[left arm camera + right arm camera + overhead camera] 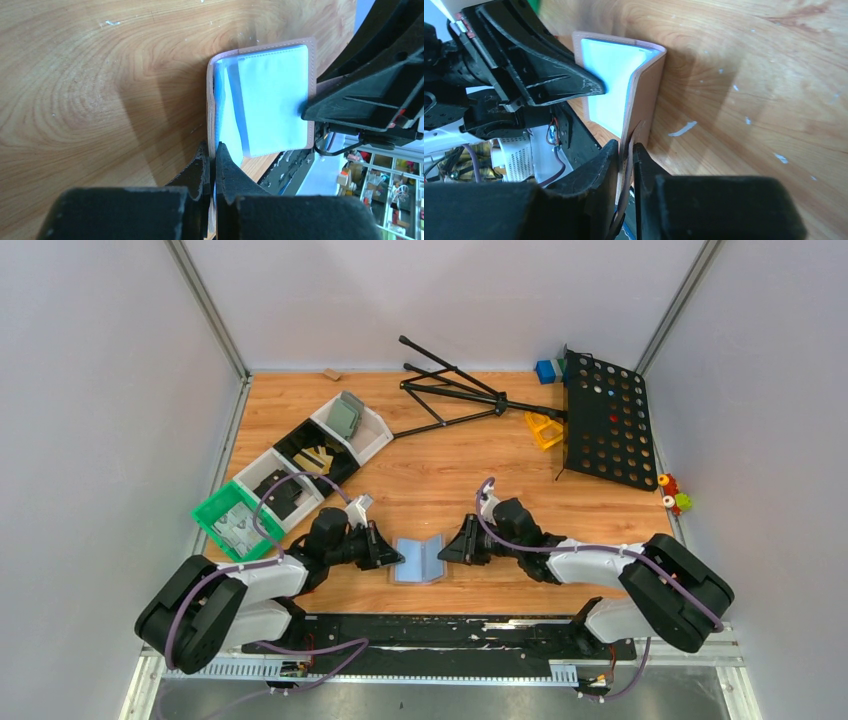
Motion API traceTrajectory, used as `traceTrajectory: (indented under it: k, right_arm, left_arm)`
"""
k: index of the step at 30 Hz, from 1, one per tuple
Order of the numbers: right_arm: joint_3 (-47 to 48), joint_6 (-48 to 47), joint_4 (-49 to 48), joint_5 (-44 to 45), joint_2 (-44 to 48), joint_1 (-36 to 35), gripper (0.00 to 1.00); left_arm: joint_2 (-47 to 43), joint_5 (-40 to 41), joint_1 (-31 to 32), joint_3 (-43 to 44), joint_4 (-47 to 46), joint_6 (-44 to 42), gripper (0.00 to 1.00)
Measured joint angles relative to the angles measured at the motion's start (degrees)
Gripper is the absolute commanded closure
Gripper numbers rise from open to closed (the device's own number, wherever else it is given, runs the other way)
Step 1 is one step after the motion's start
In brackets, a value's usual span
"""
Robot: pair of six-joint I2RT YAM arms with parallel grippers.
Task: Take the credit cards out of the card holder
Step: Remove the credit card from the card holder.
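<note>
The card holder (420, 558) stands half open like a book on the wooden table between my two arms, its light blue inner faces up and its salmon-tan edge showing. My left gripper (398, 557) is shut on its left flap; in the left wrist view the fingertips (212, 147) pinch the flap's edge beside the pale blue pocket (272, 100). My right gripper (446, 552) is shut on the right flap, and in the right wrist view its jaws (626, 145) press the tan flap (646, 95). The credit cards are hidden.
A row of bins lies at the left: a green one (232, 520), a black one (315, 455), and a white one holding a grey-green holder (345, 418). A black folding stand (450, 390) and a perforated black board (608, 420) lie at the back right.
</note>
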State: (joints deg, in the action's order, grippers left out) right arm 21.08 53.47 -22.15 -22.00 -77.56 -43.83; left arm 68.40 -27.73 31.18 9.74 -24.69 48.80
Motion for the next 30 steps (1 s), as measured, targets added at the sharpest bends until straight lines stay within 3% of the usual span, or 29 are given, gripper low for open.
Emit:
traceTrajectory:
  k: [26, 30]
  right_arm:
    - [3.0, -0.2, -1.7, -1.6, -2.9, -2.7, 0.84]
    - [3.3, -0.2, -2.3, -1.7, -3.5, -3.0, 0.84]
  left_arm:
    - [-0.2, 1.6, 2.4, 0.1, 0.0, 0.4, 1.00]
    - [-0.2, 1.8, 2.6, 0.1, 0.0, 0.6, 0.89]
